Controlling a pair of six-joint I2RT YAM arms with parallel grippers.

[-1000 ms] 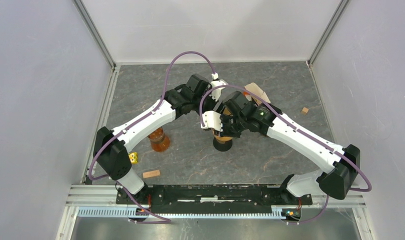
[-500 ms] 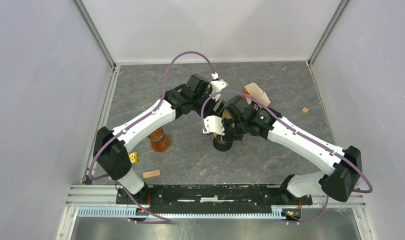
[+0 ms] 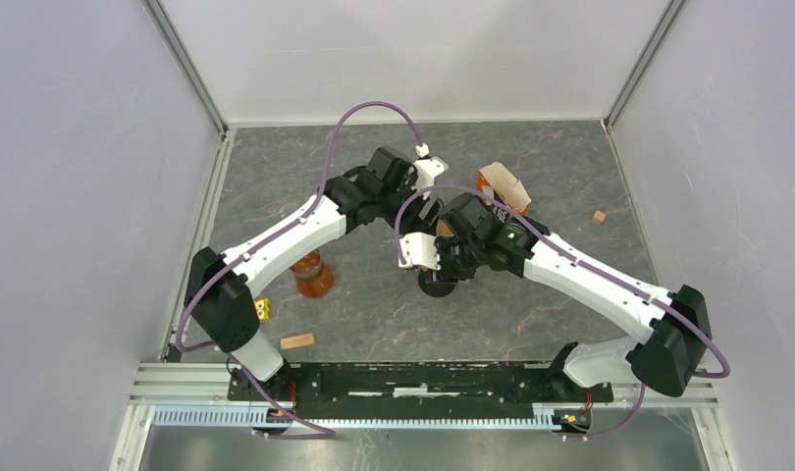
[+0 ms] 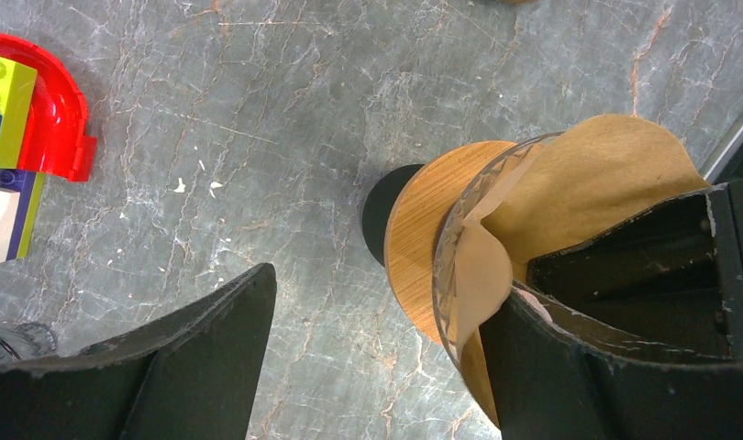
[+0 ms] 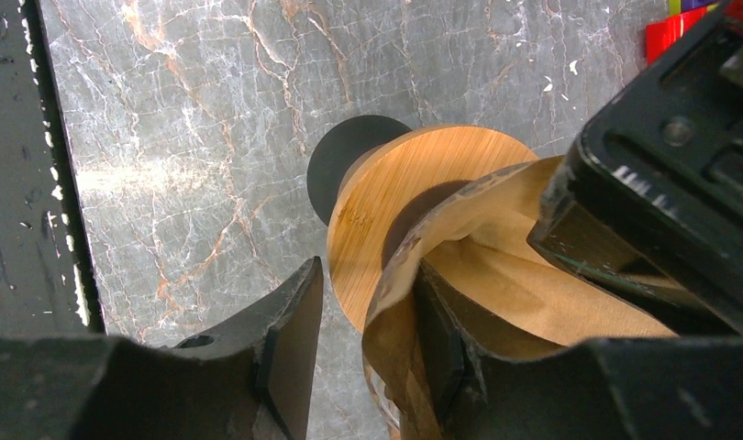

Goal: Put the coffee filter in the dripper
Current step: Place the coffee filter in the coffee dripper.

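Note:
The dripper, a glass cone with a wooden collar (image 4: 421, 229) on a black base (image 4: 379, 215), stands mid-table; its base (image 3: 435, 287) shows in the top view. The brown paper filter (image 4: 588, 174) sits in the cone with one edge folded inward. My left gripper (image 4: 386, 284) is open, with one finger inside the filter and the other over bare table. My right gripper (image 5: 370, 270) is open and straddles the filter wall (image 5: 533, 302) and the glass rim, one finger inside and one outside. Both grippers crowd over the dripper in the top view, left (image 3: 428, 206) and right (image 3: 435, 257).
An orange jar (image 3: 312, 275), a yellow brick (image 3: 262, 309) and a wooden block (image 3: 296, 340) lie at the left front. An open cardboard box (image 3: 502, 184) and a small wooden cube (image 3: 599, 217) lie at the back right. A red and yellow toy-brick piece (image 4: 38, 110) lies near the dripper.
My right gripper has shifted slightly towards the front over the dripper and still leaves a bit of the filter showing in the top view. The left arm has barely moved.

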